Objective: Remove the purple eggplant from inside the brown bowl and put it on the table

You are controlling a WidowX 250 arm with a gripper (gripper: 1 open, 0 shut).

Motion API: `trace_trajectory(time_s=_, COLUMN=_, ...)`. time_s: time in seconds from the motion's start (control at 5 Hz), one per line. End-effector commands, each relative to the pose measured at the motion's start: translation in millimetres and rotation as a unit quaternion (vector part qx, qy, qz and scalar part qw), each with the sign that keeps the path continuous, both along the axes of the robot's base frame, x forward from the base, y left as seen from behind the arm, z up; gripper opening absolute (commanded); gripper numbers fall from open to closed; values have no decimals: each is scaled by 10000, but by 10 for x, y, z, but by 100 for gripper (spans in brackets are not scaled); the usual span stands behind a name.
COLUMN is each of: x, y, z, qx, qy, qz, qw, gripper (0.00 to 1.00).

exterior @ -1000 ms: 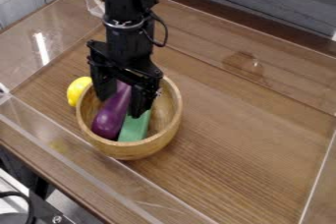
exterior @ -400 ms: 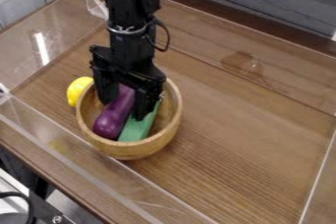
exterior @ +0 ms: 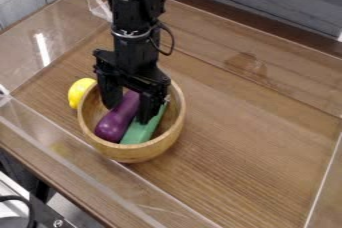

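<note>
The purple eggplant [exterior: 118,118] lies tilted inside the brown bowl [exterior: 150,147], resting against a flat green block [exterior: 143,129]. My gripper [exterior: 130,96] points straight down into the bowl with its black fingers spread wide, one on each side of the eggplant's upper end. It is open and I cannot tell whether the fingers touch the eggplant. The bowl sits on the table [exterior: 254,122] at the front left.
A yellow lemon [exterior: 80,92] lies on the table against the bowl's left rim. Clear acrylic walls [exterior: 40,47] run round the table's edges. Bare wood stretches to the right of the bowl.
The gripper has sunk slightly deeper into the bowl around the eggplant. The eggplant has tipped a little lower and to the right.
</note>
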State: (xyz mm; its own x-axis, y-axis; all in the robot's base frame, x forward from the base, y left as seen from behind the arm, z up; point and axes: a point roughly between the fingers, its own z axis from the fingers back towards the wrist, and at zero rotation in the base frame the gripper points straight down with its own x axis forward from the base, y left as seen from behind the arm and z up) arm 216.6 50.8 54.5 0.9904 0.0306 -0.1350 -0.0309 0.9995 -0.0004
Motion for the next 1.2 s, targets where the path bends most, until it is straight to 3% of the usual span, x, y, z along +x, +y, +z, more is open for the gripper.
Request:
trace_trajectory(time_s=0.0, x=46, y=-21, z=31, qx=4, qy=-127, qz=-26, qw=9999, gripper=100)
trace_trajectory(time_s=0.6, x=61, y=-31, z=-32, qx=-37, qy=-127, qz=48, qw=9999, gripper=100)
trace_trajectory(time_s=0.8, x=64, y=-30, z=-48, qx=-35, qy=-133, qz=75, qw=9999, gripper=0)
trace_trajectory(time_s=1.0, x=73, y=-35, z=-16, qx=-72, qy=-149, qz=123, qw=9998, gripper=0)
